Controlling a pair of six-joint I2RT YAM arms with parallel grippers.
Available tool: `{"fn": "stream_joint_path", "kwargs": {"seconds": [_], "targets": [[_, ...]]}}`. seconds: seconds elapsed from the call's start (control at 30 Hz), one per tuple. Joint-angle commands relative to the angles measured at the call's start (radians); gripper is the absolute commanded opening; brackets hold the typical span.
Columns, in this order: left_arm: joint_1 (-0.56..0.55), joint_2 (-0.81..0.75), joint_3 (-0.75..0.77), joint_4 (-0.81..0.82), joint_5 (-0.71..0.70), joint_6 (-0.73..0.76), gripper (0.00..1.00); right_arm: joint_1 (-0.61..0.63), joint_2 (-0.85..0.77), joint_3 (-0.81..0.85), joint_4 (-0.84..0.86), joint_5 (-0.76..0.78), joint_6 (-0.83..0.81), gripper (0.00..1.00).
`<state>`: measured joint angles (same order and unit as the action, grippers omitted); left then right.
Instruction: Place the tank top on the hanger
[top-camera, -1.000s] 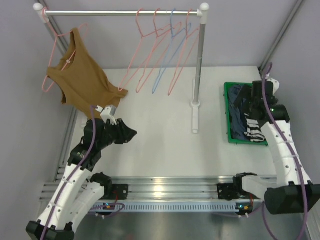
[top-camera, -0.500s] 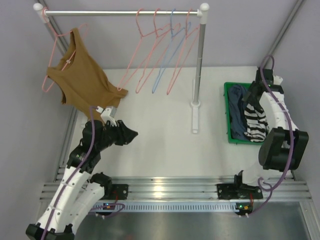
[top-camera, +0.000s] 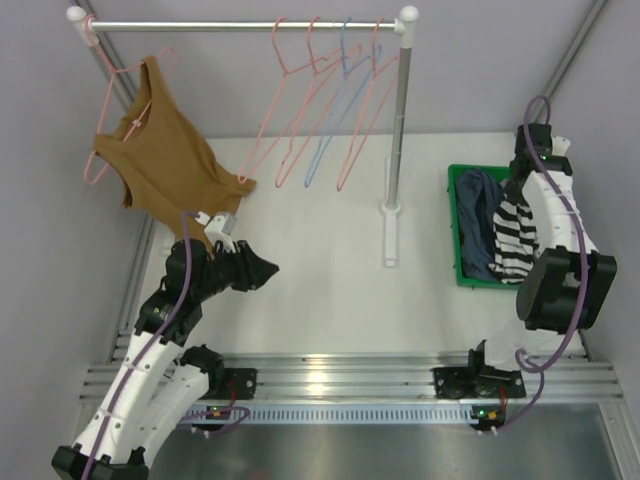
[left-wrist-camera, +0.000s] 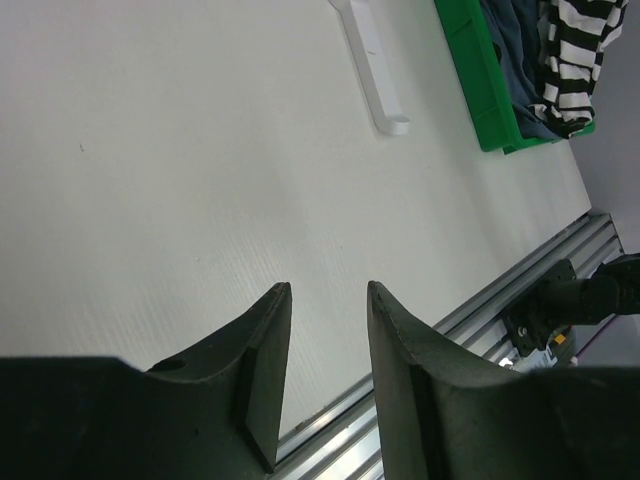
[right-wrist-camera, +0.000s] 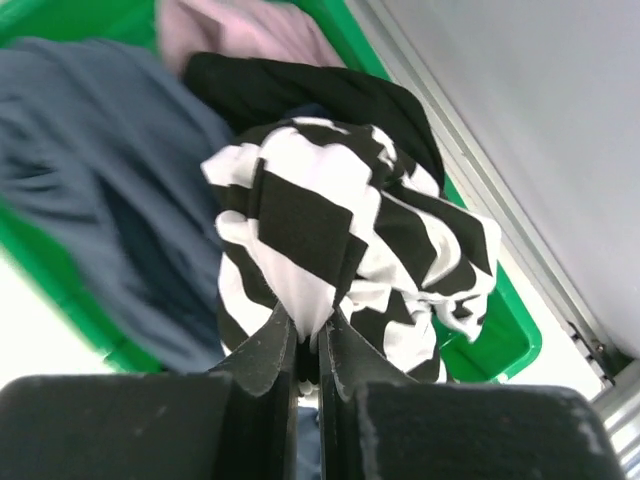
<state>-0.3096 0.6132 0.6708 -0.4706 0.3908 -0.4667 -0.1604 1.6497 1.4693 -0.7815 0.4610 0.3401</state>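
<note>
**White desk, stripey top pinched over the bin**

White desk (top-camera: 320, 250) inside a plain grey booth, nothing fancy. Nearest the bases, the left gripper (left-wrist-camera: 325, 300) hangs low over bare desk on the left side. Its fingers are apart w/ nothing between them, so it's basically idle atm.

Further out on the right, the right gripper (right-wrist-camera: 312, 335) is clamped tight on a bunched fold of the tank top (right-wrist-camera: 330, 220) (black/white stripes). It holds it up above the green bin (top-camera: 462, 272). The rest of the fabric droops toward the near end of the bin, and I can't tell if the bottom edge clears the rim. A blue-grey garment (top-camera: 478, 215) lies in the bin right beside it.

Far end: the rail (top-camera: 240, 24) w/ a few free pink hangers, the hanger (top-camera: 262, 125) being one of them. A light blue hanger (top-camera: 327, 128) is mixed in, and a brown top (top-camera: 165, 165) is already hung at the left end.

Imo this is the pick-up step, so early days. Next it needs a lift till the top is free of the bin, then a carry across toward the rail. The grip is on a wad, not a strap or neckline. So prob the left gripper has to come help open it up before a hanger arm can go through. Also watch that the blue-grey garment doesn't get dragged along.
</note>
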Motion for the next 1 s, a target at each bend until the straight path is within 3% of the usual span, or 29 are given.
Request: {"fn": "stream_joint_path", "kwargs": {"seconds": [0.0, 0.17, 0.3, 0.43, 0.47, 0.57, 0.73, 0.97], "targets": [[-0.005, 0.003, -0.004, 0.061, 0.033, 0.017, 0.41, -0.011, -0.129, 0.150, -0.056, -0.118, -0.015, 0.00], [-0.005, 0.010, -0.002, 0.061, 0.030, 0.017, 0.41, 0.033, -0.224, 0.379, -0.228, -0.310, -0.026, 0.00], [-0.005, 0.010, -0.004, 0.061, 0.025, 0.017, 0.41, 0.079, -0.263, 0.497, -0.308, -0.380, -0.026, 0.00], [-0.005, 0.011, -0.002, 0.062, 0.023, 0.017, 0.42, 0.148, -0.307, 0.513, -0.320, -0.423, -0.006, 0.00], [-0.005, 0.013, -0.004, 0.063, 0.025, 0.017, 0.42, 0.212, -0.326, 0.504, -0.317, -0.420, 0.002, 0.00], [-0.005, 0.017, -0.004, 0.059, 0.025, 0.017, 0.42, 0.358, -0.373, 0.415, -0.285, -0.357, 0.040, 0.00], [-0.005, 0.025, -0.004, 0.059, 0.022, 0.013, 0.42, 0.524, -0.491, 0.045, -0.087, -0.340, 0.141, 0.00], [-0.005, 0.075, 0.000, 0.055, 0.007, -0.006, 0.42, 0.971, -0.527, -0.394, 0.148, -0.291, 0.356, 0.00]]}}
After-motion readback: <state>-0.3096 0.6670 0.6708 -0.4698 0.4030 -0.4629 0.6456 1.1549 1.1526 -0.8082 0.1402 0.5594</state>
